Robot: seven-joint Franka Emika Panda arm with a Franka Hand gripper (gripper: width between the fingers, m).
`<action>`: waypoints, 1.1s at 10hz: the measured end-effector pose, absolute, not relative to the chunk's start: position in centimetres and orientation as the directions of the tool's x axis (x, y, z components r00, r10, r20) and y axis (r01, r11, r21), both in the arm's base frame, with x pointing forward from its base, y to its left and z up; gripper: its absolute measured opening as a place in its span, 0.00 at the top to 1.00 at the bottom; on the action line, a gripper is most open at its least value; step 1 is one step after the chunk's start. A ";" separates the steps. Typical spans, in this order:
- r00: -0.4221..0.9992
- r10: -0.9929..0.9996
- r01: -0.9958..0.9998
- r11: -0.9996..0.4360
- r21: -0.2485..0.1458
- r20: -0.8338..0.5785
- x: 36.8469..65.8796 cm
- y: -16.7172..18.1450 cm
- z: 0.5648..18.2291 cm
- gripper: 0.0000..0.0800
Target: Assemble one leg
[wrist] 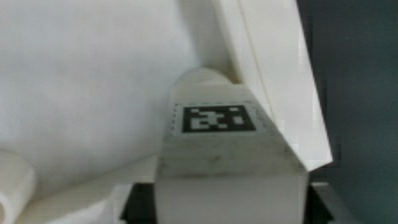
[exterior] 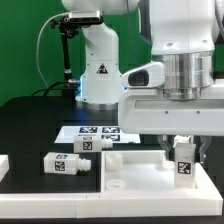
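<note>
On the black counter (exterior: 30, 125) lie a flat white marker board (exterior: 95, 131) and large white holed panel (exterior: 135, 175); above the panel, the gripper (exterior: 183, 150) clasps a white tagged plastic leg (exterior: 184, 162).

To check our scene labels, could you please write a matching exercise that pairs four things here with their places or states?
1. white tagged plastic leg farthest to the exterior view's right
2. white tagged plastic leg farthest to the exterior view's left
3. thin white marker board
4. large flat white panel

A. lying on its side on the black table
B. flat, carrying several tags
C. upright between the jaws
D. foreground, beneath the held leg

Pairs: 1-C, 2-A, 3-B, 4-D
</note>
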State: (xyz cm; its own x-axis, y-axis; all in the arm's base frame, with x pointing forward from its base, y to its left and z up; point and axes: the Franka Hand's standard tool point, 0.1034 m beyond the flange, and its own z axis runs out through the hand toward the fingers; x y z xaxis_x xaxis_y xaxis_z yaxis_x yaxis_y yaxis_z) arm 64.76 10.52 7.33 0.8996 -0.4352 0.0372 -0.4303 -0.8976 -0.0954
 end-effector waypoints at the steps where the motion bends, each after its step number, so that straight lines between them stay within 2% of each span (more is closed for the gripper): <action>1: 0.792 -0.610 -0.606 -0.789 -0.101 0.012 64.7 10.4 7.3 0.64; 3: 0.500 -0.864 -0.864 -0.494 -0.101 -0.051 64.5 10.1 7.2 0.64; 5: 0.188 -0.976 -0.981 -0.181 -0.073 -0.111 64.3 10.2 7.2 0.64; 6: 0.095 -0.989 -0.994 -0.088 -0.062 -0.113 64.3 10.3 7.2 0.64; 7: 0.065 -0.991 -0.997 -0.058 -0.059 -0.116 64.3 10.3 7.2 0.64; 8: 0.053 -0.992 -0.997 -0.047 -0.058 -0.114 64.3 10.2 7.2 0.51; 9: 0.087 -0.990 -0.995 -0.080 -0.062 -0.112 64.3 10.2 7.1 0.51; 10: 0.121 -0.987 -0.991 -0.113 -0.071 -0.108 64.4 10.2 7.2 0.34; 11: 0.329 -0.941 -0.940 -0.319 -0.117 -0.081 64.9 10.1 7.5 0.34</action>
